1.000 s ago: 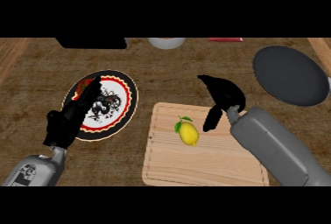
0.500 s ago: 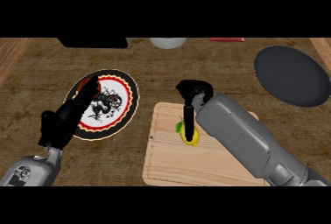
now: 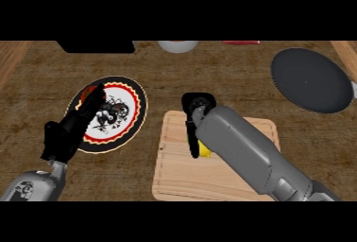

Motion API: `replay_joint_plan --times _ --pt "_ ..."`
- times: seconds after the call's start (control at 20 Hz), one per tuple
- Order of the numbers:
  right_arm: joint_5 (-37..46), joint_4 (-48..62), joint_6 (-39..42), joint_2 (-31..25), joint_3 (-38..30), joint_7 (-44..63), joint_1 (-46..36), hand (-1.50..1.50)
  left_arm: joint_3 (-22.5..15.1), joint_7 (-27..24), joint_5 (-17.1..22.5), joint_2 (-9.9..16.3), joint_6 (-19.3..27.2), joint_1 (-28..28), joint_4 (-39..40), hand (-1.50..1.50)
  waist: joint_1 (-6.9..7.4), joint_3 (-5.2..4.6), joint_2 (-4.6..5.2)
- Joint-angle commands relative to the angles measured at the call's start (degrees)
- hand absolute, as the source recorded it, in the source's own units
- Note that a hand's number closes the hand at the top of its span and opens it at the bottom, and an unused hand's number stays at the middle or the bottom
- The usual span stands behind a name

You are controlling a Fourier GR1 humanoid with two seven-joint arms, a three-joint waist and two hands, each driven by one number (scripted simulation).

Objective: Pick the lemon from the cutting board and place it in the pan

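The lemon [image 3: 206, 151] lies on the wooden cutting board [image 3: 178, 179]; only a yellow sliver of it shows beside my right forearm. My right hand [image 3: 199, 104] hangs over the board's upper left, wrist bent down, with a straight finger [image 3: 193, 142] running along the lemon's left side. Nothing is curled round the fruit, and the hand is open. The dark round pan [image 3: 310, 80] sits at the upper right, apart from the board. My left hand [image 3: 66, 137] rests open over the left rim of a patterned plate [image 3: 125, 108].
The red, white and black plate lies left of the board. Along the counter's far edge stand a black object [image 3: 94, 46], a white bowl [image 3: 178, 45] and a red item [image 3: 241, 42]. Wooden borders run down both sides.
My right hand swung left from the board's upper right and came down onto the lemon, and my forearm now covers most of it. The left hand barely moved.
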Motion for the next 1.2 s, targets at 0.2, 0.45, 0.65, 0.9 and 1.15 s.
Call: replay_joint_plan --times 0.2,0.45,0.65,0.9,1.15 --pt "1.59 -1.72 5.47 1.62 -0.24 10.87 0.41 -1.50 1.84 0.67 -0.18 -0.96 -1.10 -0.27 -0.10 0.00 -0.57 0.01 -0.13" --pt "4.75 1.27 4.17 3.32 -1.04 9.17 1.10 -1.50 1.87 -1.08 -1.63 -1.36 -1.78 2.89 -1.33 0.00 0.11 0.02 -0.02" --pt "9.63 0.01 1.39 2.73 1.04 5.28 5.84 -1.50 3.30 4.16 -1.35 -2.47 -2.16 -1.96 -1.37 0.00 -0.29 0.04 0.04" --pt "11.38 -0.94 4.24 3.91 0.33 4.30 8.93 -1.50 2.46 0.90 -4.25 -4.72 -2.28 -0.33 0.10 0.00 -0.29 0.02 0.09" --pt "12.87 0.56 8.14 3.50 -0.40 -1.88 9.50 1.50 4.69 5.66 -3.25 -3.58 -3.62 -0.49 -3.64 0.00 0.02 0.04 0.09"
